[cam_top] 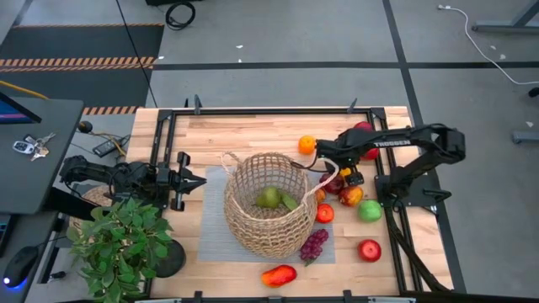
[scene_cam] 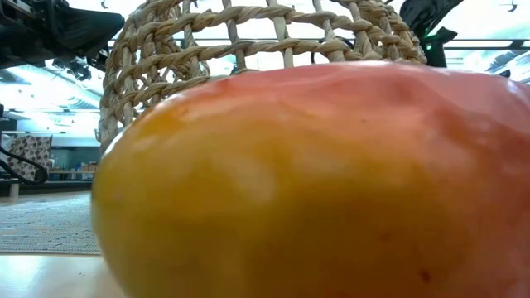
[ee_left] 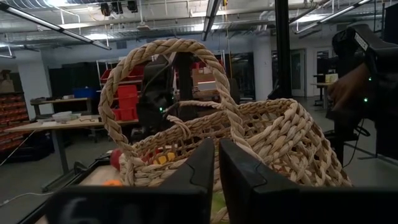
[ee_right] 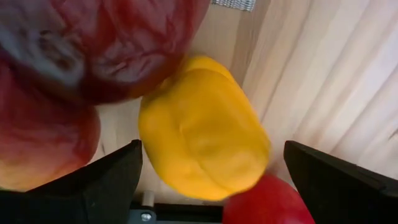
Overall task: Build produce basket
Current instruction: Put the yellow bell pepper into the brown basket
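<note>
This is a robotics lab or workshop hall. Around the wooden table (cam_top: 253, 126) lies a grey concrete floor (cam_top: 278, 34) with striped hazard tape (cam_top: 76, 61) and loose cables (cam_top: 179, 13). Beyond the table are red storage bins (ee_left: 126, 99), a workbench (ee_left: 43, 124), and ceiling pipes with strip lights (ee_left: 56, 22).

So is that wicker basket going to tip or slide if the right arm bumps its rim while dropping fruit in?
The basket looks light: open weave, only two green items inside, so a bump would probably shift it. It is tall, so tipping is plausible. The grey mat under it may add some grip.
</note>
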Robot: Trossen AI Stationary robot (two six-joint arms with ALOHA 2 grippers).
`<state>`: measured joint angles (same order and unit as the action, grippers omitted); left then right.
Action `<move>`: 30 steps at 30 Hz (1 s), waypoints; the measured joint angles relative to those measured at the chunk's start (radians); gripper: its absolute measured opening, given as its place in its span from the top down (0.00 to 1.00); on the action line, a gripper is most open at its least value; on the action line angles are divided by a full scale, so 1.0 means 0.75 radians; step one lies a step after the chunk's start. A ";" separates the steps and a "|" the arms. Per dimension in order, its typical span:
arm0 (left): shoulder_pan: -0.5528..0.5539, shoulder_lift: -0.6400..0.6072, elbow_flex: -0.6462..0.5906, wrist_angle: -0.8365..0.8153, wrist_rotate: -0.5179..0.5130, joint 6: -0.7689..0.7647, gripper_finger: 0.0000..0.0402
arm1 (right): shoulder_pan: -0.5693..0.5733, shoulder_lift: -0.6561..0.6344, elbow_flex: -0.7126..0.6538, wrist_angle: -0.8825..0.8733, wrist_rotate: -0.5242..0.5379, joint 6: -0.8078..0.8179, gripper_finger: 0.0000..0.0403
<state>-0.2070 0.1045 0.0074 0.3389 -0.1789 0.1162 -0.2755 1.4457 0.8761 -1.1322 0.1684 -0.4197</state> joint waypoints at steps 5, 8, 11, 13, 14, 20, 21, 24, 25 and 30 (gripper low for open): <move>0.000 0.000 0.000 0.000 0.000 0.000 0.94 | -0.004 0.083 0.001 0.008 -0.001 -0.003 0.02; 0.000 0.000 0.000 0.000 0.000 0.000 0.93 | -0.004 0.130 0.001 0.008 0.006 -0.004 0.03; 0.000 0.000 0.000 0.000 0.000 0.000 0.91 | -0.004 0.162 0.002 0.002 0.019 0.000 0.08; 0.000 0.000 0.000 0.000 0.000 0.000 0.91 | -0.004 0.164 0.003 0.001 0.020 0.001 0.12; 0.000 0.000 0.000 0.000 0.000 0.000 0.91 | -0.004 0.163 0.003 0.003 0.020 0.002 0.14; 0.000 0.000 0.000 0.000 0.000 0.000 0.93 | -0.006 0.097 0.011 -0.040 0.033 0.108 0.20; 0.000 0.000 0.000 0.000 0.000 0.000 0.93 | -0.006 0.082 0.026 -0.063 0.042 0.128 0.20; 0.000 0.000 0.000 0.000 0.000 0.000 0.94 | -0.008 0.034 0.090 -0.116 0.083 0.198 0.19; 0.000 0.000 0.000 0.000 0.000 0.000 0.93 | -0.010 0.019 0.116 -0.135 0.093 0.220 0.19; 0.000 0.000 0.000 0.000 0.000 0.000 0.92 | -0.023 -0.059 0.269 -0.203 0.176 0.321 0.19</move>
<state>-0.2070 0.1045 0.0074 0.3388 -0.1789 0.1162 -0.2926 1.4016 1.0779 -1.2841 0.3004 -0.1791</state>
